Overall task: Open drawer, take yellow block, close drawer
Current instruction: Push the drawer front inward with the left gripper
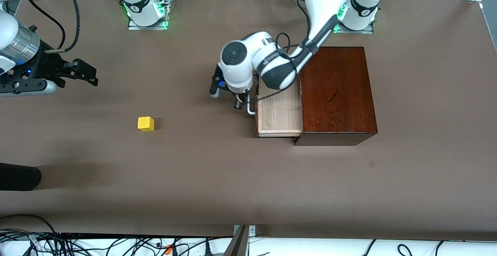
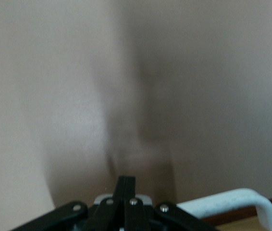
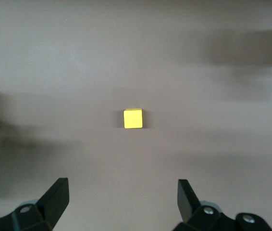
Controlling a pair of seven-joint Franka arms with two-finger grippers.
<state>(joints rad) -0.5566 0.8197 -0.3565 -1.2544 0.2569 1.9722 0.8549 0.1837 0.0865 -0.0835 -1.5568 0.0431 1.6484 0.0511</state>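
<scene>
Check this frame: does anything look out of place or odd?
Nothing is damaged or askew. The yellow block lies on the bare table, outside the open drawer, toward the right arm's end.

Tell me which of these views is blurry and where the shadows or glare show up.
Left wrist view: soft and smeared, only the white U-shaped bar handle readable. Right wrist view: the small yellow cube is sharp, with blurred shadows around it. Front view: evenly lit, slight sheen on the glossy dark-wood box, a soft shadow beside the cube.

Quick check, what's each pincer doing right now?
Left pincer: at the drawer's white handle, fingers shut, not gripping it.
Right pincer: open, empty, over the table above the yellow block.
</scene>
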